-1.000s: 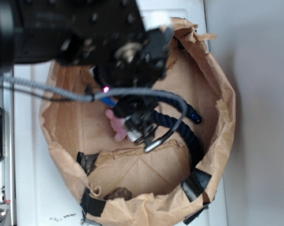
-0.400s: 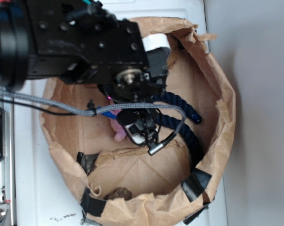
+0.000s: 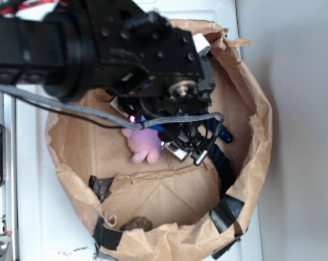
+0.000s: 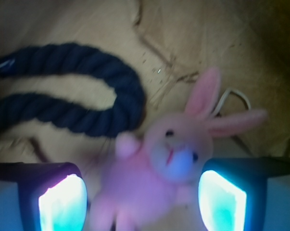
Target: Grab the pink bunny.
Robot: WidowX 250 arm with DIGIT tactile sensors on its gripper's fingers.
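Two glowing pads are sitting either side of the bunny in the wrist view, one at its left flank and one beside its face, with a gap showing on each side. So the gripper is spread open and is holding nothing; it is straddling the toy so that a squeeze would catch the body rather than the ears. The bunny is lying on the brown paper floor of the bag, ears pointing up and right, its white loop trailing behind the head. Just beside it, the rope is curving in a U, its bend near the bunny's raised paw but outside the pads. From outside, the arm is hanging over the bag and hiding most of the toy; only a pink patch is peeking out beneath it. I judge closing is the next move.
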